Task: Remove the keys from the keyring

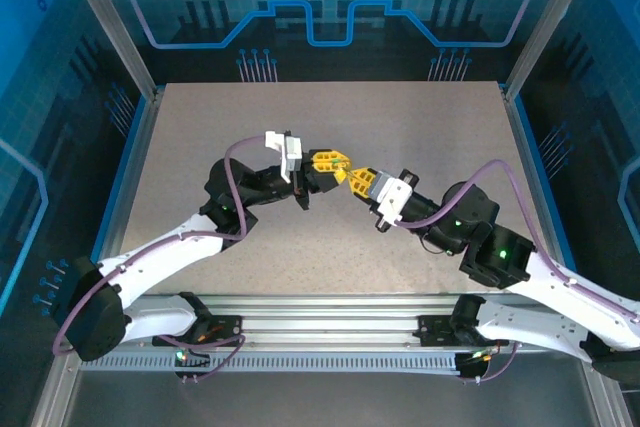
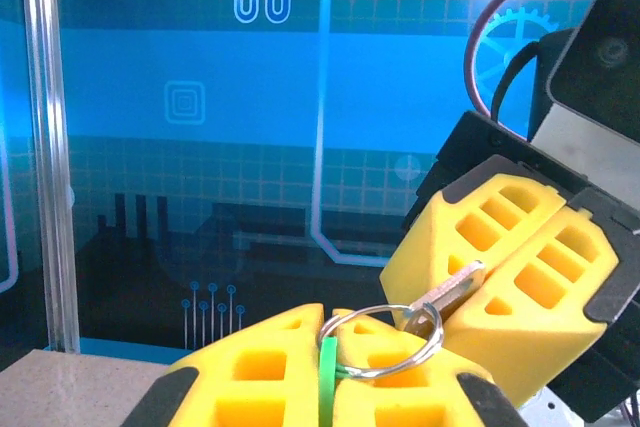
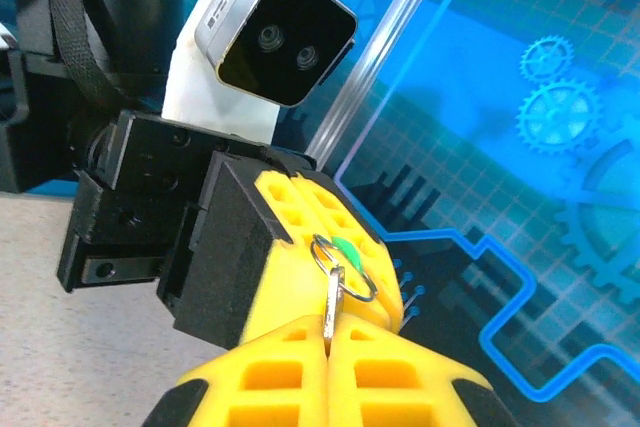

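Both arms are raised and bent inward, so the grippers meet tip to tip in mid-air above the middle of the bench. Nothing is seen lying on the surface below them.

The left gripper is closed, with a thin green piece pinched edge-on between its yellow fingers. The ring is threaded through this piece and stands free just above the fingertips.

The right gripper is also closed. The blade of a silver key is clamped between its fingers, and the key's head is hooked on the ring.

The ring is thus suspended between the two grips, clear of the bench. Holding it this way is judged to be deliberate: one side is anchored while the other can be turned or drawn along the coil.

The key is judged not yet freed, since its head is looped on the wire. The split in the ring cannot be made out.

The next move is likely to need fine rotation rather than a plain pull. Slip of the thin green piece is a risk.
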